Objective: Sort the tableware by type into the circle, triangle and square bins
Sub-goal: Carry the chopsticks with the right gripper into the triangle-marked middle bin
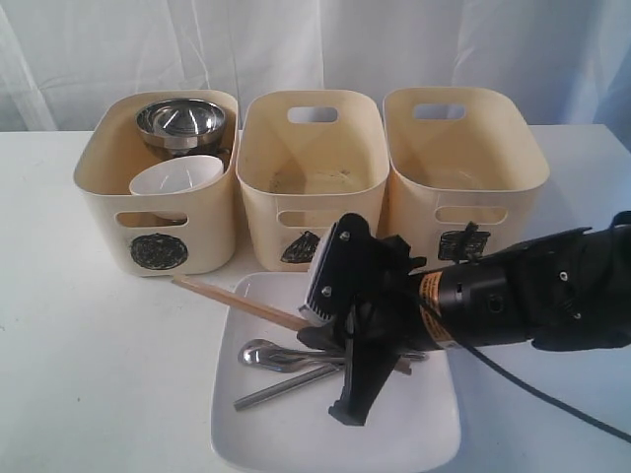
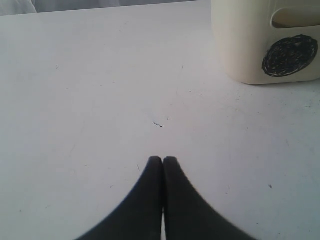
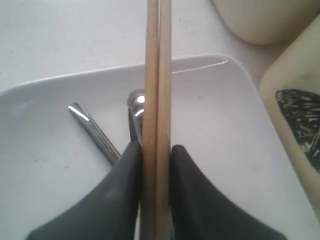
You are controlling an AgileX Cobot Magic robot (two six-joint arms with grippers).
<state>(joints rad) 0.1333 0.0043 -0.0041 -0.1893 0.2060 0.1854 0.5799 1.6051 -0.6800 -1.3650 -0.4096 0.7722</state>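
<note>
My right gripper (image 1: 314, 330) is shut on the wooden chopsticks (image 1: 237, 301), which angle out over the large white square plate (image 1: 296, 434). In the right wrist view the chopsticks (image 3: 157, 75) run side by side between the jaws of my right gripper (image 3: 156, 147). Steel cutlery (image 1: 281, 360) lies on the plate under the gripper. The circle bin (image 1: 104, 197) holds the large steel bowl (image 1: 180, 120) and the small white bowl (image 1: 175, 177). No mugs show. The triangle bin (image 1: 261, 197) and the square bin (image 1: 414, 197) stand to its right. My left gripper (image 2: 163, 160) is shut and holds nothing, over bare table.
The three bins stand in a row just behind the plate. The circle bin (image 2: 240, 45) is well ahead and to the right of my left gripper. A spoon (image 3: 136, 107) and a steel handle (image 3: 95, 132) lie on the plate (image 3: 215, 115), beside the triangle bin (image 3: 295, 75).
</note>
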